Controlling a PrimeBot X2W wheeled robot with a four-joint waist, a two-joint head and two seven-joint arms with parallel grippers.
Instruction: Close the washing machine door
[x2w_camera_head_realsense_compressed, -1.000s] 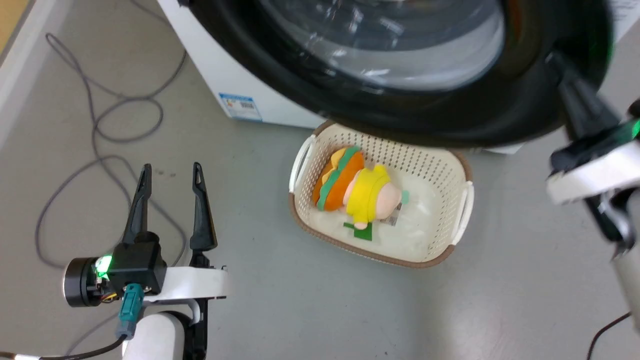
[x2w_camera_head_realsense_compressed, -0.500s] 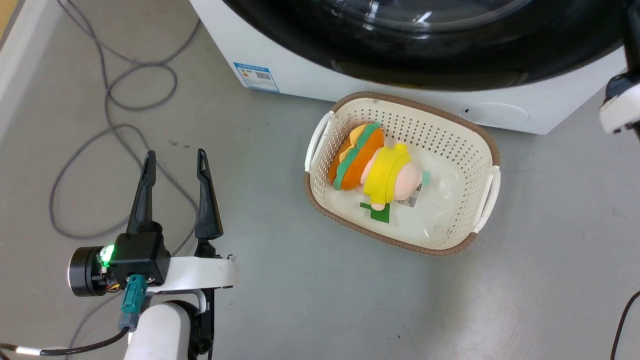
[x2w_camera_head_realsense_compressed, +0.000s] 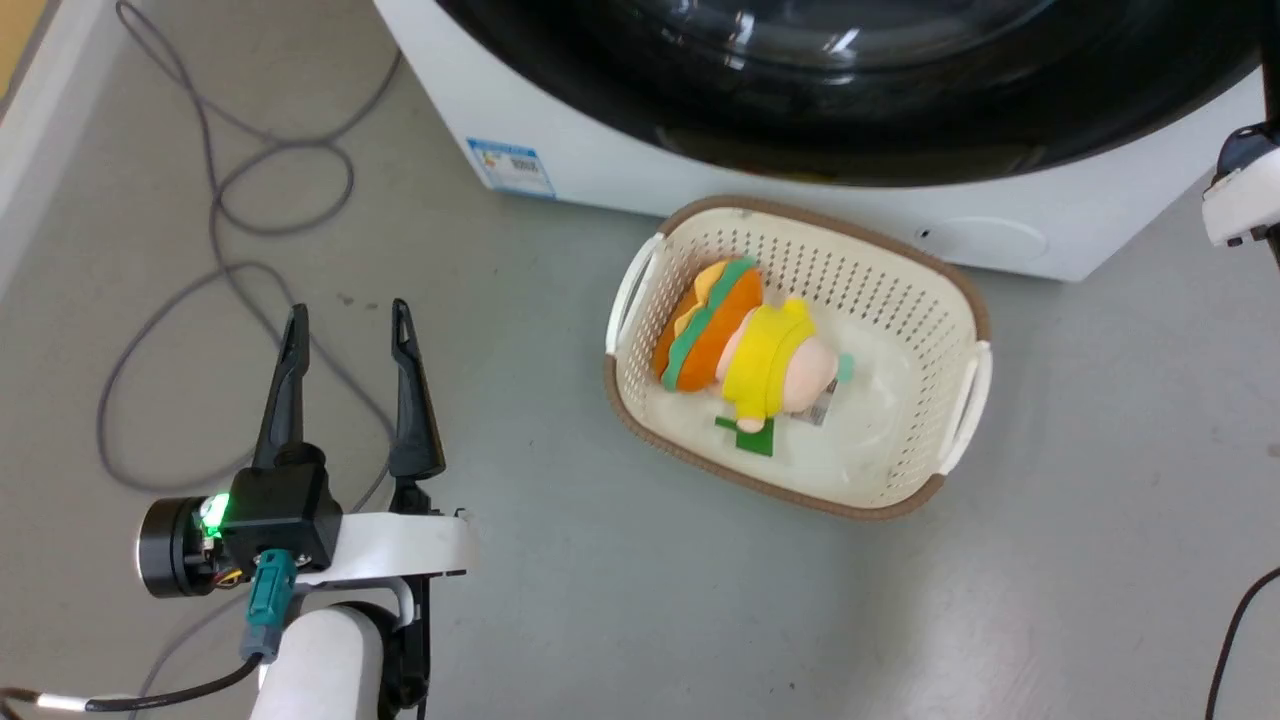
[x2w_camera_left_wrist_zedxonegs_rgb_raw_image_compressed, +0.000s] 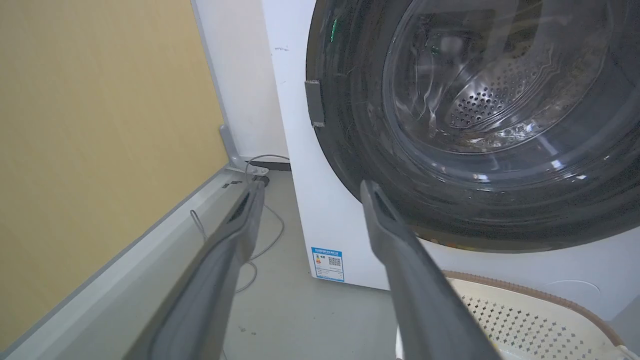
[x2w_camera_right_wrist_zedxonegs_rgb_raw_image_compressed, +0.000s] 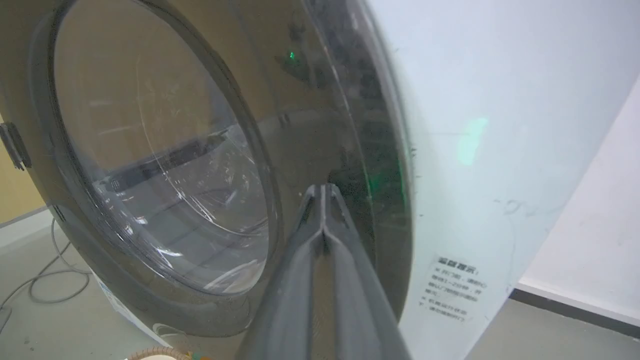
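Observation:
The washing machine door (x2w_camera_head_realsense_compressed: 850, 90), glossy black with a clear glass bowl, lies flat against the front of the white washing machine (x2w_camera_head_realsense_compressed: 560, 150). The left wrist view shows the door (x2w_camera_left_wrist_zedxonegs_rgb_raw_image_compressed: 500, 100) flush with the front panel, the steel drum visible through the glass. My right gripper (x2w_camera_right_wrist_zedxonegs_rgb_raw_image_compressed: 322, 186) is shut, its tips resting on the door's black frame (x2w_camera_right_wrist_zedxonegs_rgb_raw_image_compressed: 360, 150) near the right rim. In the head view that arm's white wrist (x2w_camera_head_realsense_compressed: 1240, 195) sits at the right edge. My left gripper (x2w_camera_head_realsense_compressed: 345, 315) stands open over the floor, holding nothing.
A cream perforated basket (x2w_camera_head_realsense_compressed: 960, 300) with a plush toy (x2w_camera_head_realsense_compressed: 745, 350) sits on the grey floor just before the machine. Grey cable (x2w_camera_head_realsense_compressed: 230, 200) loops on the floor at the left. A yellow wall (x2w_camera_left_wrist_zedxonegs_rgb_raw_image_compressed: 100, 125) with a grey skirting stands left of the machine.
The door swung from hanging over the basket to lying against the machine's front. My right gripper went with it toward the upper right. The head camera shifted; the left gripper stayed put.

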